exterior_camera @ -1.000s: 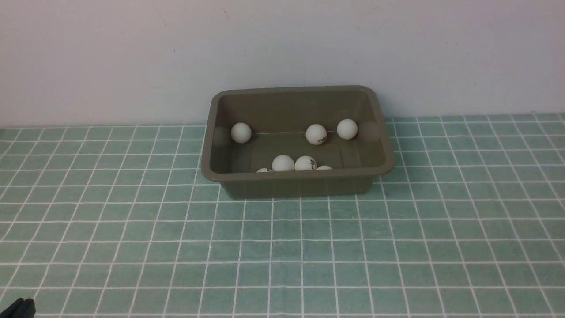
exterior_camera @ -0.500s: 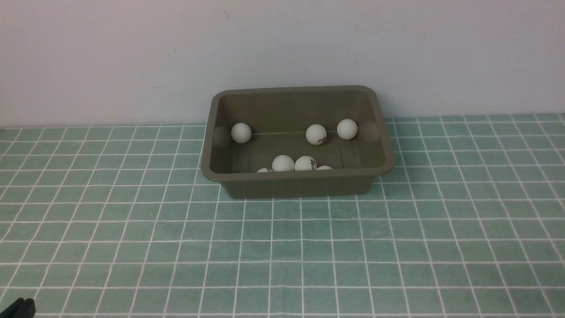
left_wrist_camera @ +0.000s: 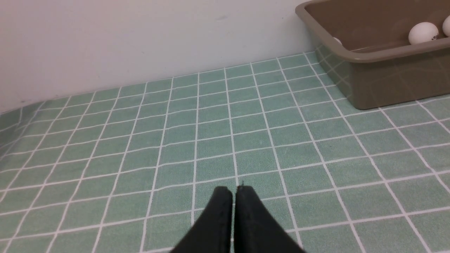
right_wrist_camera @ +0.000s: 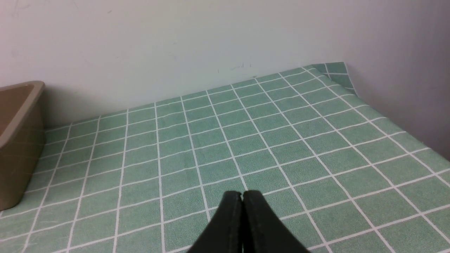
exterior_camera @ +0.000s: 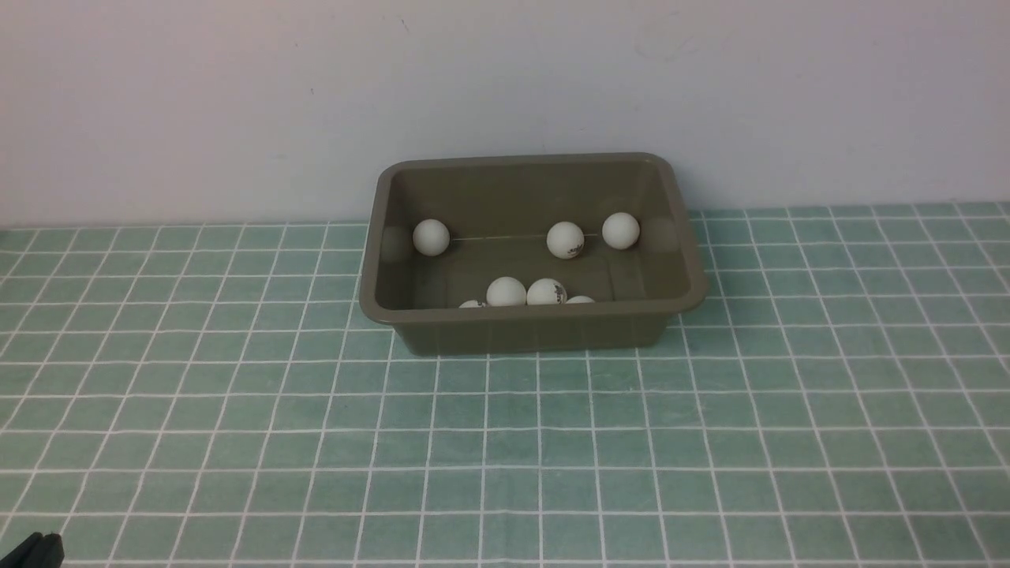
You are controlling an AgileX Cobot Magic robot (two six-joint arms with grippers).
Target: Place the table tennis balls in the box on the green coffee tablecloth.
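The olive-brown box (exterior_camera: 379, 237) stands on the green coffee tablecloth (exterior_camera: 505, 442) against the back wall. Several white table tennis balls lie inside it: one at the left wall (exterior_camera: 431, 237), two toward the right (exterior_camera: 565, 240) (exterior_camera: 620, 230), and others along the near wall (exterior_camera: 506, 292), partly hidden by the rim. My left gripper (left_wrist_camera: 234, 189) is shut and empty, low over the cloth well left of the box (left_wrist_camera: 386, 80); only its dark tip (exterior_camera: 35, 548) shows in the front view. My right gripper (right_wrist_camera: 242, 194) is shut and empty, right of the box (right_wrist_camera: 17, 140).
A plain pale wall (exterior_camera: 505, 95) rises directly behind the box. In the right wrist view the cloth (right_wrist_camera: 334, 70) ends at a corner where a side wall (right_wrist_camera: 404, 70) meets it.
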